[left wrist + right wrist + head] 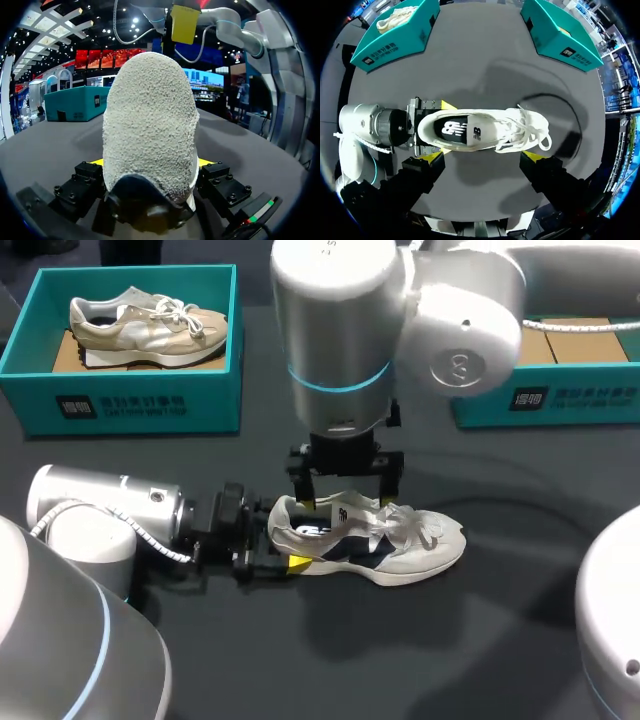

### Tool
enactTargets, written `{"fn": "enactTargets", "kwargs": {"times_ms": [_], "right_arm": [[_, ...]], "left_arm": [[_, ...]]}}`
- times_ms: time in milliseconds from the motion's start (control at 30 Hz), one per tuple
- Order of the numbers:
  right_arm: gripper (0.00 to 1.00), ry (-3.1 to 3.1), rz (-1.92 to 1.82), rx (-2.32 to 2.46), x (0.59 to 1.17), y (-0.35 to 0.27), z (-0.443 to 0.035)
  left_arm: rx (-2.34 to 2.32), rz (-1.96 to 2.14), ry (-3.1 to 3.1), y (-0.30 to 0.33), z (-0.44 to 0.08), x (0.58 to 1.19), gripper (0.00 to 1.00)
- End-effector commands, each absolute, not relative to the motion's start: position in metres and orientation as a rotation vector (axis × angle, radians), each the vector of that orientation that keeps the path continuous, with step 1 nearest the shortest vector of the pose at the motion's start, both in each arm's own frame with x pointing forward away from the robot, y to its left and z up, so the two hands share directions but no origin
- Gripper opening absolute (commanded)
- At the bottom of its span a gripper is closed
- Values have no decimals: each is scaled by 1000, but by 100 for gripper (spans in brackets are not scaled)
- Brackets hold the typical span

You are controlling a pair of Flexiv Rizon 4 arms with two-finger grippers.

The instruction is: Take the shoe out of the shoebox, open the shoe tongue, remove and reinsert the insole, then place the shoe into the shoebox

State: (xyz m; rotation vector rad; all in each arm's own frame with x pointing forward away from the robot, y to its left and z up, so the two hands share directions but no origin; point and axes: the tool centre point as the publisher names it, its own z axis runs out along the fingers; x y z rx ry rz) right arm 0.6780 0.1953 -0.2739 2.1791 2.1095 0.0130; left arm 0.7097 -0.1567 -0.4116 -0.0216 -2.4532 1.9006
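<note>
A white sneaker (385,545) lies on its sole on the dark table (520,640), just below the centre of the frame, toe pointing right, outside both boxes. The left arm (110,505) comes in low from the left edge. The left jaws are closed on the sneaker's heel, with one yellow fingertip (297,562) showing against its near side. From the left wrist, the rough-textured heel (150,125) fills the gap between the two fingers, a sliver of yellow at either side of it. The right arm (340,330) hangs straight down from the top centre. The right jaws are spread wide just above the sneaker's collar and grip nothing. From the right wrist, that arm's two yellow fingertips (434,157) stand well apart, both along one long side of the sneaker rather than around it. The same view looks down into the sneaker's mouth, where the dark insole (457,129) lies in place. The white laces (532,131) sprawl loose over the forefoot. A teal shoebox (150,400) sits open in the upper left of the frame, with a beige sneaker (150,325) inside on brown cardboard. A second teal shoebox (560,405) stands at the upper right, partly hidden behind the right arm.
</note>
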Motion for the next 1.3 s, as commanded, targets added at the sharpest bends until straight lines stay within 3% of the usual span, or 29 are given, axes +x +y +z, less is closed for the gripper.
{"fn": "enactTargets", "kwargs": {"times_ms": [33, 1300], "right_arm": [[100, 1963, -165, 2130, 676, 207, -287], [100, 1517, -437, 2079, 697, 189, -328]], "left_arm": [[-20, 1900, -2456, -157, -413, 711, 0], [-20, 1900, -2456, -157, -413, 711, 0]]}}
